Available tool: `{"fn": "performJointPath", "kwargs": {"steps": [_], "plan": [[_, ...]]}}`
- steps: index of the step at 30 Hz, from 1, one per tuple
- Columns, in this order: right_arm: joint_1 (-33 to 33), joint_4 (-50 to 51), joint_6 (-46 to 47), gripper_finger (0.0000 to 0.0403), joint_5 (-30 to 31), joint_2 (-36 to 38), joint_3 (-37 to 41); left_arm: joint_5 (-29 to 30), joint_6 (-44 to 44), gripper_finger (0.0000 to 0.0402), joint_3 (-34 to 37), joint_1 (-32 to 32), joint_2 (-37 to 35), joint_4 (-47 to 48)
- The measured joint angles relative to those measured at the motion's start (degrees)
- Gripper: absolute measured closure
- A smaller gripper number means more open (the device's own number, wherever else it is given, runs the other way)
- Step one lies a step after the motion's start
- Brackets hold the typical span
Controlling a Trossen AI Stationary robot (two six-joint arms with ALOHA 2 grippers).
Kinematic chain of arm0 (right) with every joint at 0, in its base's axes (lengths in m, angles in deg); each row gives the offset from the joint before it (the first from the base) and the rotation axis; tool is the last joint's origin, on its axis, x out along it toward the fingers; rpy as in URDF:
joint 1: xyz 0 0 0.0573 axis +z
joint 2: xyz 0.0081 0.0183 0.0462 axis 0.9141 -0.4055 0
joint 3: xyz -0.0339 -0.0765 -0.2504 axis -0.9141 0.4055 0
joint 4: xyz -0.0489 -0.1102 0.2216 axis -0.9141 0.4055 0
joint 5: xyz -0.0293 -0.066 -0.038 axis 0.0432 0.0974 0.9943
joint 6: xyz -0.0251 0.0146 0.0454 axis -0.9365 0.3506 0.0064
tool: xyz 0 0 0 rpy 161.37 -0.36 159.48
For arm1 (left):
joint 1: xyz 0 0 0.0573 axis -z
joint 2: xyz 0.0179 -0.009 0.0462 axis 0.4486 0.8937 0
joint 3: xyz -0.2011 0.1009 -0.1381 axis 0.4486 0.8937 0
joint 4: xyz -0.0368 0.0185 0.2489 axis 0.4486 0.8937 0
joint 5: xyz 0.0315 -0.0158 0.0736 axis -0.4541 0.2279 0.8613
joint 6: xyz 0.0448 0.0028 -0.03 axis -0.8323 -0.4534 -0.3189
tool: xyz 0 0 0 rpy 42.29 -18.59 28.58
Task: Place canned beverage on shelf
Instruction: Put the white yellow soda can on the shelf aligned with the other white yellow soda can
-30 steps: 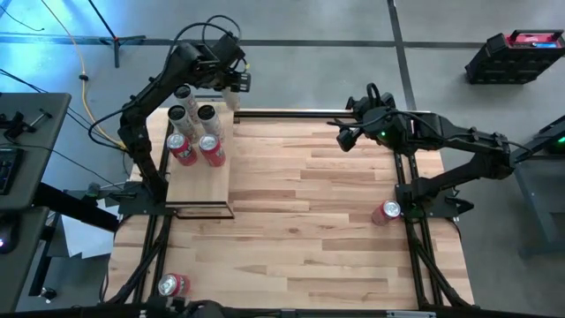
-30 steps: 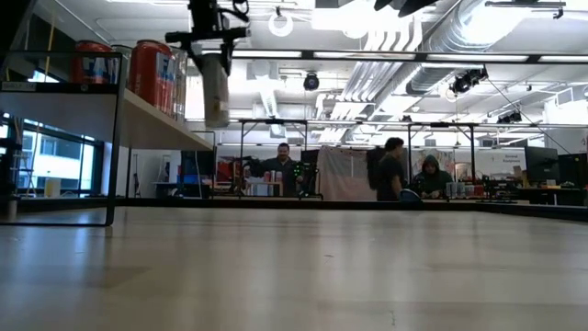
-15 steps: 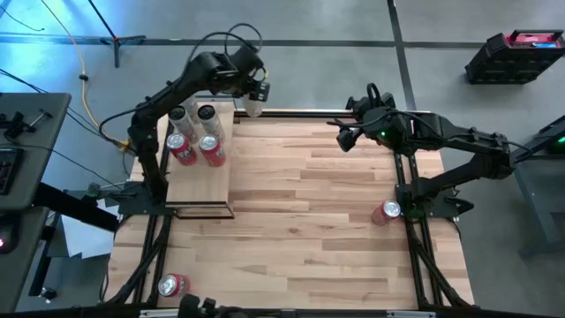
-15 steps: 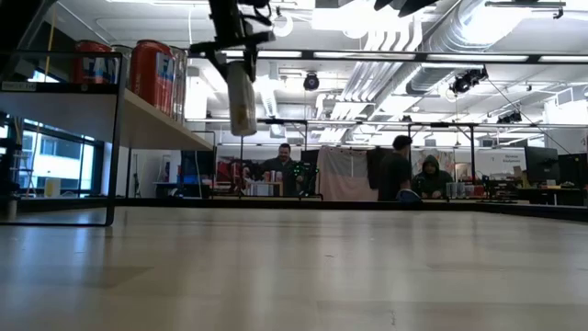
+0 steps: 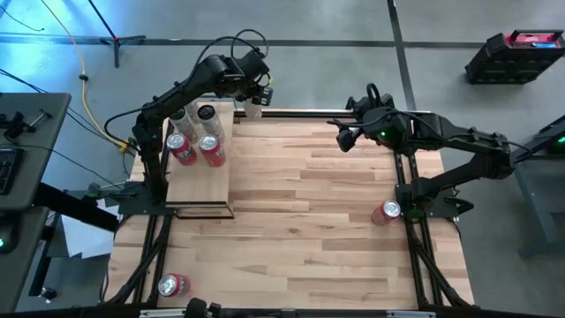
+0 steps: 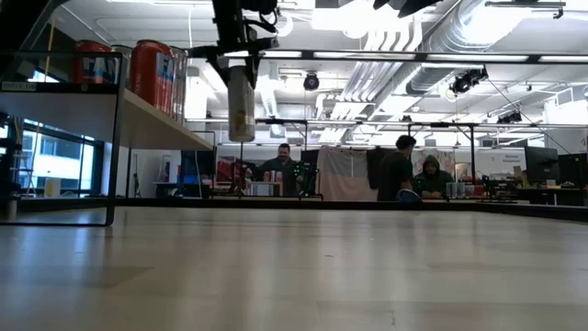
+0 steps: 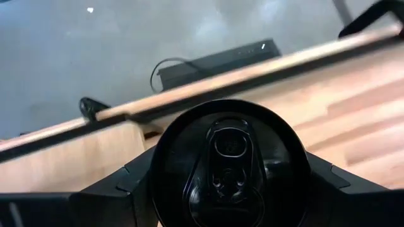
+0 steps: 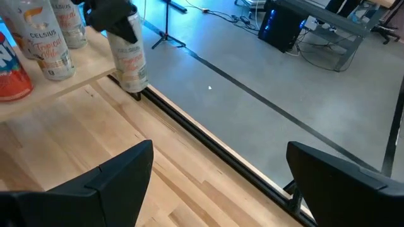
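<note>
My left gripper (image 5: 254, 99) is shut on a white can (image 5: 254, 108) held just beyond the far right corner of the shelf (image 5: 199, 181), at the table's far edge. The can also shows in the low view (image 6: 242, 103) and the right wrist view (image 8: 130, 60). The shelf is a pale-wood board with a black frame, raised above the table, and white cans (image 5: 207, 113) and red cans (image 5: 210, 150) stand on it. My right gripper (image 5: 344, 134) is open and empty at the far right. My left gripper pinches the can between its two fingers, on opposite sides near the can's top (image 8: 124, 30). The fingers (image 7: 107, 189) point down from above, on either side of the lid (image 7: 230, 157). The can hangs upright below them, clear of the table.
A red can (image 5: 386, 211) stands on the table near the right edge. Another red can (image 5: 172, 285) stands at the near left corner. People (image 6: 395, 170) are in the room behind the table.
My left gripper has carried the white can toward the table's right edge, from over the shelf's far end to just past its far right corner, most of it in the first half second. The can has stayed upright in the hold.
</note>
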State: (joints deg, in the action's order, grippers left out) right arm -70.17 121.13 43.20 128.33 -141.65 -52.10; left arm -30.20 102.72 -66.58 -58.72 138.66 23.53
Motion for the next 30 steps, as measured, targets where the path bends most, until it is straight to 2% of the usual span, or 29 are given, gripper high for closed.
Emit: {"fn": "performJointPath", "kwargs": {"steps": [4,7,10,14,19,22,27,30], "plan": [[0.0,0.0,1.1,0.0055,0.0,0.0,0.0,1.0,-0.1,0.0163,0.0,2.3,0.0,3.6],[0.0,0.0,1.7,0.0055,0.0,0.0,0.0,-0.1,-1.3,0.0163,0.0,3.4,0.0,0.0],[0.0,0.0,2.1,0.0055,0.0,0.0,0.0,-3.7,-2.7,0.0163,0.0,4.1,0.0,-2.5],[0.0,0.0,2.5,0.0055,0.0,0.0,0.0,-3.7,-3.6,0.0163,0.1,6.1,0.0,-3.6],[0.0,0.0,4.4,0.0055,-0.3,-0.6,0.0,-3.9,-4.6,0.0163,7.6,8.8,-1.5,-3.5],[0.0,0.0,5.4,0.0055,-0.9,-1.1,0.0,-4.6,-6.4,0.0163,11.7,10.7,-2.6,-7.2],[0.0,-0.5,5.6,0.0055,-0.9,-2.5,0.0,-6.0,-7.4,0.0163,12.3,12.6,-3.5,-12.0],[0.0,-1.4,5.6,0.0055,-1.7,-3.5,0.0,-6.2,-6.1,0.0163,12.4,10.1,-3.9,-11.1]]}}
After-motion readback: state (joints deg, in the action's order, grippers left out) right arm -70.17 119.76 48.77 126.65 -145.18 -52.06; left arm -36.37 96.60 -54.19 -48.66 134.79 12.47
